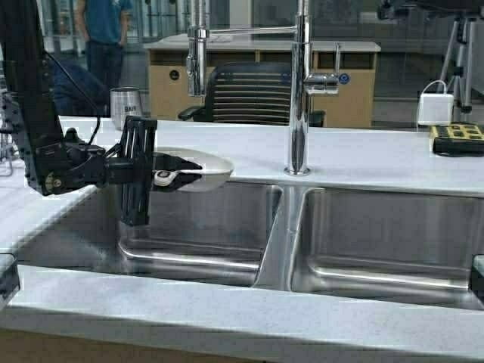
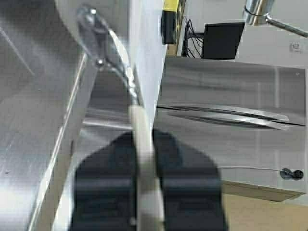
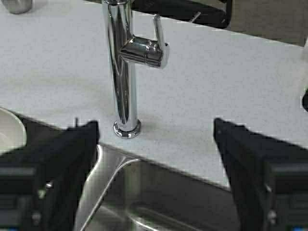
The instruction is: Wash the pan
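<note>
The cream-white pan [image 1: 206, 167] hangs level at the back rim of the left sink basin [image 1: 204, 227], roughly under the faucet's spray head [image 1: 197, 64]. My left gripper [image 1: 162, 177] reaches in from the left and is shut on the pan's short white handle [image 2: 143, 144]. In the left wrist view the pan [image 2: 144, 53] shows edge-on beyond the fingers [image 2: 185, 183]. My right gripper [image 3: 156, 129] is open and empty, held on the right basin's side and facing the faucet base. A sliver of the pan [image 3: 9, 131] shows at the edge of the right wrist view.
A tall chrome faucet [image 1: 301, 91] stands on the counter behind the divider, its lever [image 3: 147, 48] pointing right. A steel cup [image 1: 125, 106] stands on the counter at the back left and a yellow power strip [image 1: 457, 138] at the back right. A person [image 1: 104, 34] stands far behind.
</note>
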Controlling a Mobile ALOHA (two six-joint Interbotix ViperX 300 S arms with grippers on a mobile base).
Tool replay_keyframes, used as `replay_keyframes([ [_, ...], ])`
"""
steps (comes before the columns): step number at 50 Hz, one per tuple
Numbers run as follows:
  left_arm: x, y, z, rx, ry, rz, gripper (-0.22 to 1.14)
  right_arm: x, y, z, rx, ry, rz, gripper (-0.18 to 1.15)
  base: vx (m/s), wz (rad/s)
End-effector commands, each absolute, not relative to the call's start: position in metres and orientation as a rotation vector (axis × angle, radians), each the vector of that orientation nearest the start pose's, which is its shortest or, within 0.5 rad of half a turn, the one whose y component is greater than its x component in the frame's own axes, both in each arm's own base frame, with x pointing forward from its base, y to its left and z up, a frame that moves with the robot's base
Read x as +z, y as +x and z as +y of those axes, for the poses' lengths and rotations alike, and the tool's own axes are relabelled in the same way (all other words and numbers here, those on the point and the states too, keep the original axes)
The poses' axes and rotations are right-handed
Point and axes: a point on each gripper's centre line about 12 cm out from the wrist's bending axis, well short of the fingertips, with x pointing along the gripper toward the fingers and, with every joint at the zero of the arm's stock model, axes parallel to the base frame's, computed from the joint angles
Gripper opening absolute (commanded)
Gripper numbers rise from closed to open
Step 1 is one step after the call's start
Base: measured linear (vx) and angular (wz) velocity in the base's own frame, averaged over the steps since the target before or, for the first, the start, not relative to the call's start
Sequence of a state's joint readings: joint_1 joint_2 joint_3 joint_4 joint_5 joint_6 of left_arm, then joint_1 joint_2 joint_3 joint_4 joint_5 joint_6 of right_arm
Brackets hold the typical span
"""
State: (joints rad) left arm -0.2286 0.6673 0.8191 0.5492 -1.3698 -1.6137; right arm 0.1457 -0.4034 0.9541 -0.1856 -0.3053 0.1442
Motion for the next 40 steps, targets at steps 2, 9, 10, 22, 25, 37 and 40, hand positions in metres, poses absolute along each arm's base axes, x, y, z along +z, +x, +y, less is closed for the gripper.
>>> replay_keyframes([
  [2,0.027,0.340,-0.143,-0.553,-1.426,0.649,0.02,0.247,0.339,0.060,0.232,-0.074,0.222,1.02,0.03,0.00],
  [9,0.026,0.337,-0.142,-0.547,-1.428,0.655,0.02,0.240,0.366,0.067,0.243,-0.077,0.236,1.02,0.04,-0.01],
  [10,0.025,0.336,-0.141,-0.545,-1.428,0.658,0.02,0.239,0.370,0.069,0.246,-0.077,0.236,1.02,0.04,0.00],
  [22,0.024,0.327,-0.140,-0.544,-1.438,0.664,0.02,0.230,0.402,0.076,0.250,-0.072,0.249,1.02,0.04,0.00],
  [25,0.024,0.326,-0.139,-0.544,-1.441,0.665,0.02,0.229,0.410,0.077,0.250,-0.072,0.249,1.02,0.05,0.01],
  [37,0.022,0.323,-0.139,-0.542,-1.445,0.671,0.02,0.220,0.442,0.083,0.252,-0.073,0.250,1.02,0.04,0.01],
  [40,0.022,0.321,-0.139,-0.540,-1.447,0.674,0.02,0.219,0.449,0.083,0.250,-0.072,0.249,1.02,0.04,0.01],
])
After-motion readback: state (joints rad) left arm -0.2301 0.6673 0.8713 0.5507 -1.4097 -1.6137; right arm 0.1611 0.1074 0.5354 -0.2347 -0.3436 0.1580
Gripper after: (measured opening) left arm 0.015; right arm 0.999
